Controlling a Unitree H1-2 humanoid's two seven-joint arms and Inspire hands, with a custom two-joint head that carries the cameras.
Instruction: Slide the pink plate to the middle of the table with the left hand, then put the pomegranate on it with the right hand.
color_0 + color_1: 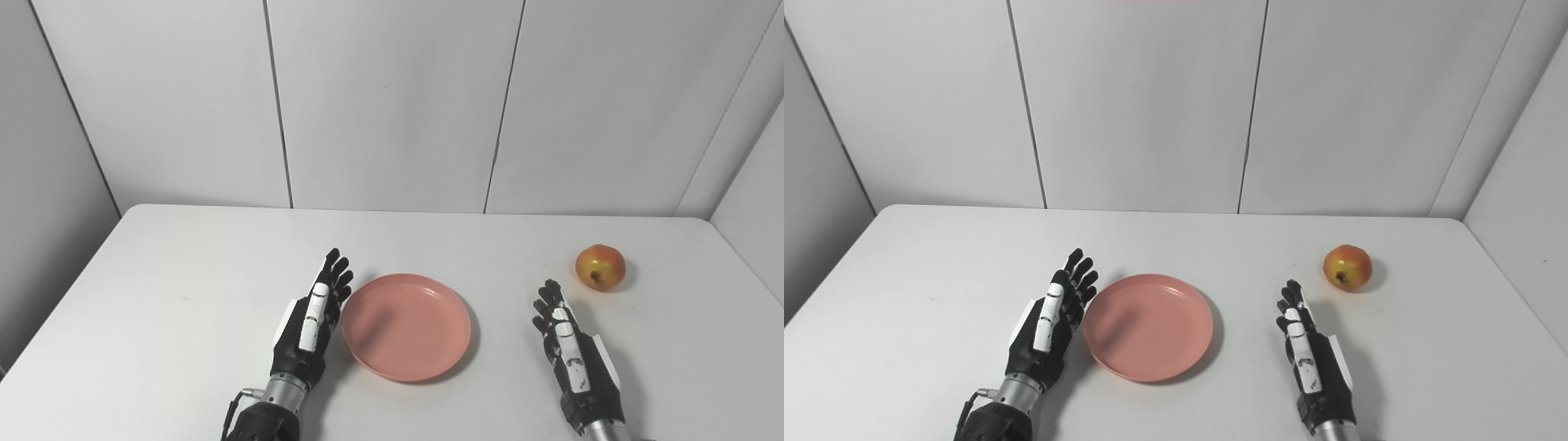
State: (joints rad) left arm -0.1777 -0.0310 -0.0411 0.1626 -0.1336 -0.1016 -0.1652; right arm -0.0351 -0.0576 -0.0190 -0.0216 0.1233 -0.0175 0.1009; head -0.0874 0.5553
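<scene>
Pink plate (407, 327) lying flat on the white table (159, 306), about midway between the table's side edges and toward the near edge. Nothing on the plate.

Left hand (310, 327) set edge-on just beside the plate's left rim, palm turned toward the plate, fingers (335, 269) stretched forward and held close together, holding nothing. Touching the rim or a hair apart: cannot tell from either view. Silver wrist and black forearm entering from the bottom edge at the left.

Right hand (571, 349) to the right of the plate, well apart from it, also edge-on with palm facing left toward the plate. Fingers straight, pointing away from the robot, slightly fanned at the tips, empty.

Pomegranate (600, 267) resting on the table at the right, farther back than the plate, red with a yellow patch and a dark crown facing the camera. Near the right fingertips but clear of them, a little ahead and to their right. Well apart from the plate.

Behind the table, grey wall panels (392, 104) with dark vertical seams, angling in at both sides.
</scene>
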